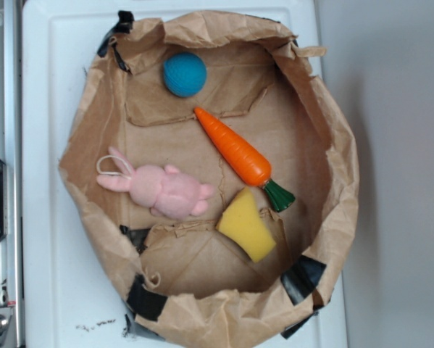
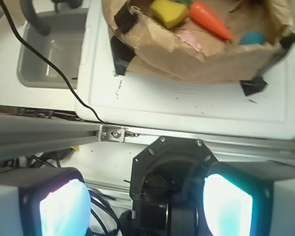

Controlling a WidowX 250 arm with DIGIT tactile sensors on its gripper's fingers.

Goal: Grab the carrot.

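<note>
The carrot (image 1: 235, 149) is smooth bright orange with a dark green stem, lying diagonally in the middle of a torn brown paper bag (image 1: 332, 145), tip toward the upper left. In the wrist view the carrot (image 2: 211, 19) shows far off at the top, inside the same bag (image 2: 196, 54). My gripper (image 2: 146, 206) is open, its two pale glowing pads wide apart with nothing between them, hanging over the robot's own black base well outside the bag. The exterior view does not show the gripper.
Inside the bag lie a blue ball (image 1: 185, 74), a pink plush bunny (image 1: 162, 188) and a yellow sponge wedge (image 1: 248, 225) touching the carrot's stem. The bag rests on a white board (image 1: 50, 87). A grey sink (image 2: 49, 59) and black cable (image 2: 53, 66) show to the left in the wrist view, and a metal rail (image 2: 44, 135) below.
</note>
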